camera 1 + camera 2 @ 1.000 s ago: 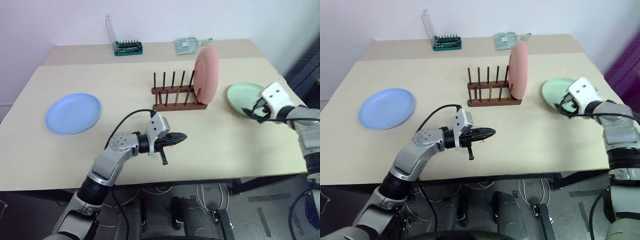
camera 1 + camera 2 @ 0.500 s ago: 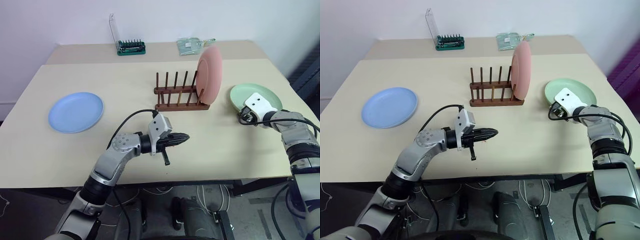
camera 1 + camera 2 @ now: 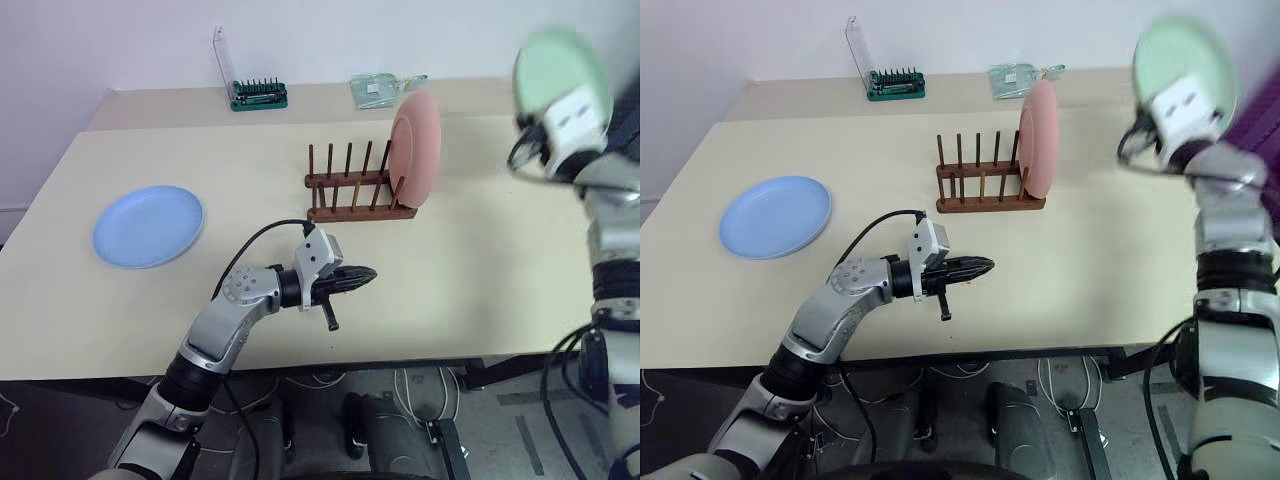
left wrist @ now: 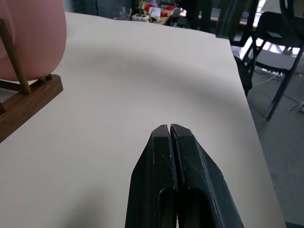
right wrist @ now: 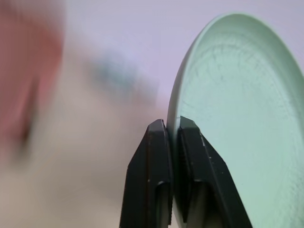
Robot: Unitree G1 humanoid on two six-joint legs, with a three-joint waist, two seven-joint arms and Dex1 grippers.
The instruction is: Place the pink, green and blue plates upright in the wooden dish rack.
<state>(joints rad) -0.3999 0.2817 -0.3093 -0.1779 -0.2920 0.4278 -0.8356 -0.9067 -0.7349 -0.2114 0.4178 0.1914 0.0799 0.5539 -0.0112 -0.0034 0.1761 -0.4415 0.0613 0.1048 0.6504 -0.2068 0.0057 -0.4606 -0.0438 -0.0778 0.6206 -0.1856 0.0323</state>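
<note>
Gripping the round matte green plate [image 5: 237,123], right fingers [image 5: 159,161] pinch its rim.

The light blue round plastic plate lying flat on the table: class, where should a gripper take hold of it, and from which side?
Probably pinch the raised rim of the light blue round plastic plate, one finger over the lip and one under. It lies flat on the table's left, so come in low from the near edge with the shut, empty left gripper.
</note>
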